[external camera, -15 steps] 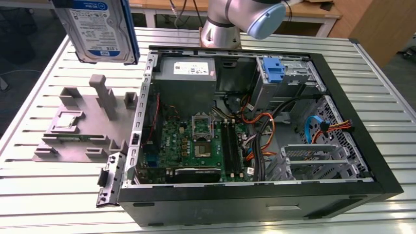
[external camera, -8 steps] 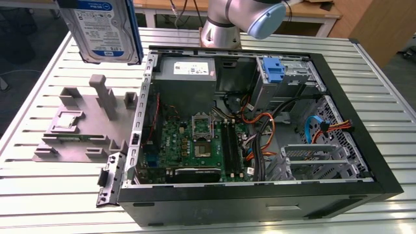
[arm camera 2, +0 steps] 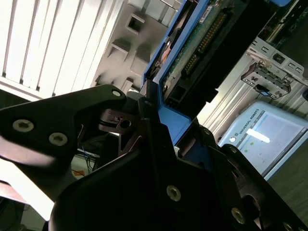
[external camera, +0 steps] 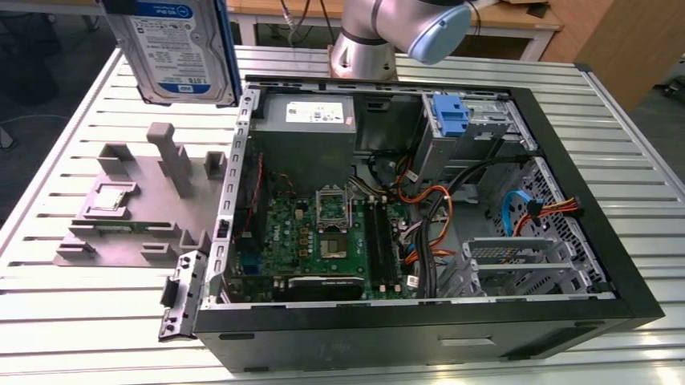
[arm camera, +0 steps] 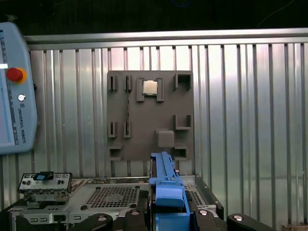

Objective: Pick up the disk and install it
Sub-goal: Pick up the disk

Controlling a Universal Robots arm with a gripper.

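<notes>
The disk (external camera: 176, 50) hangs in the upper left of the exterior view, clear of the bench (external camera: 64, 321). It is upright, its white-and-blue label faces the camera, its blue rail runs down the side, and its top is cut off by the frame edge. Both wrist views show the tool (arm camera: 166, 212) closed on the disk. In the first wrist view the black fingers (arm camera: 202, 215) sit on either side of the blue rail (arm camera: 166, 185). In the second wrist view the rail and the drive's green circuit side (arm camera 2: 202, 41) rise out from between the black tool parts. In the exterior view the grey arm (external camera: 402, 28) stands at the top centre, behind the open case (external camera: 428, 337). The case lies on its side on the bench and takes up the middle and right of that view. Inside it the green board (external camera: 321, 237) sits left of centre, a grey power unit (external camera: 310, 114) sits above it, and a bare blue bracket (external camera: 454, 119) sits in the bay at the upper right. Orange and blue cables (external camera: 514, 210) run across the case's right half. On the bench left of the case lies a grey fixture (external camera: 128, 233), directly below the hanging disk. A small square chip (external camera: 111, 198) sits in one of its pockets. The first wrist view shows the fixture and the chip (arm camera: 149, 87) beyond the rail, and a pendant (arm camera: 12, 96) with a red button off to one side.
</notes>
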